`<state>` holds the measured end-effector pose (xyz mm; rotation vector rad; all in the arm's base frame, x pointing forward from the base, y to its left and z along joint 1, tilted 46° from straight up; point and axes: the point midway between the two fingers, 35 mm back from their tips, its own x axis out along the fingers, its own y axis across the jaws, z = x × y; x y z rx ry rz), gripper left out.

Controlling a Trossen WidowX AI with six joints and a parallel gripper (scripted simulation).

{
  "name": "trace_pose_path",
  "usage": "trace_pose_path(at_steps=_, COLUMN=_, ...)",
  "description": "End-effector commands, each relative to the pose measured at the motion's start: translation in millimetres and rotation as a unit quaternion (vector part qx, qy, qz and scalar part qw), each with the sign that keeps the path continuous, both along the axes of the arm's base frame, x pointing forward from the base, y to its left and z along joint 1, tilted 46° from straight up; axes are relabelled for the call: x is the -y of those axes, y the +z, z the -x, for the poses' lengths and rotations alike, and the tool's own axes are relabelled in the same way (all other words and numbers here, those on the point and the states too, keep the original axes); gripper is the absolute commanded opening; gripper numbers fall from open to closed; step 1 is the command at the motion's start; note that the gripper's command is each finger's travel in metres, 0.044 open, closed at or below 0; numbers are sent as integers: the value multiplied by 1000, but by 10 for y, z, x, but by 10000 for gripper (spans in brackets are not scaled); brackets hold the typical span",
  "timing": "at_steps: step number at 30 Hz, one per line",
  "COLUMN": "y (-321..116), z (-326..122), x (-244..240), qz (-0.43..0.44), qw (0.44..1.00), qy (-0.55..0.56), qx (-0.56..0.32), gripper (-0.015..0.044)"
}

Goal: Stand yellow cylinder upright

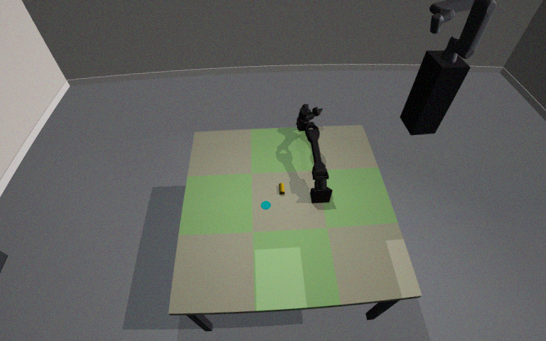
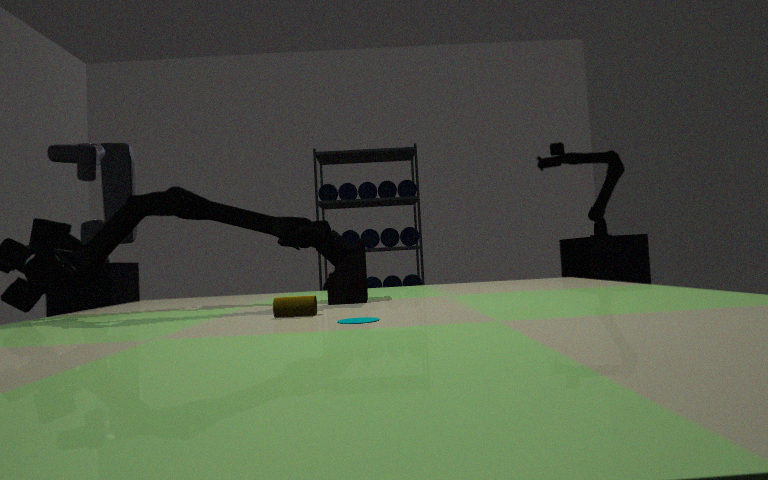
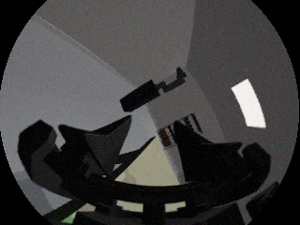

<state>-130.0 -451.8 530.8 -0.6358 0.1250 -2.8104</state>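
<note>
The yellow cylinder (image 1: pixel 281 188) (image 2: pixel 295 306) lies on its side on the table's middle tan square. The flat cyan circle (image 1: pixel 265 205) (image 2: pixel 358 320) lies beside it, nearer the front in the top view, with bare table between them. My gripper (image 3: pixel 153 120) is open and empty, with its two dark fingers apart in the wrist view. It hangs by the table's far edge in the top view and at the far left in the exterior view, well away from the cylinder. Neither cylinder nor circle shows in the wrist view.
My arm's base (image 1: pixel 320 195) (image 2: pixel 348 280) stands right of the cylinder. The checkered table (image 1: pixel 217 261) ends near the gripper. Beyond it are a pedestal (image 1: pixel 432 92) with another arm and a shelf rack (image 2: pixel 368 202) with blue round things.
</note>
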Motion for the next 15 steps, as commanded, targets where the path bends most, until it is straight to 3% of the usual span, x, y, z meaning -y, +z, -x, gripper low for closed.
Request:
trace_pose_path(at_steps=1, y=26, z=-347, x=84, qz=-25, qw=999, qy=46, qx=-11, gripper=309)
trace_pose_path(at_steps=15, y=-228, z=-1912, x=325, qz=-154, qw=957, qy=237, qx=-68, gripper=309)
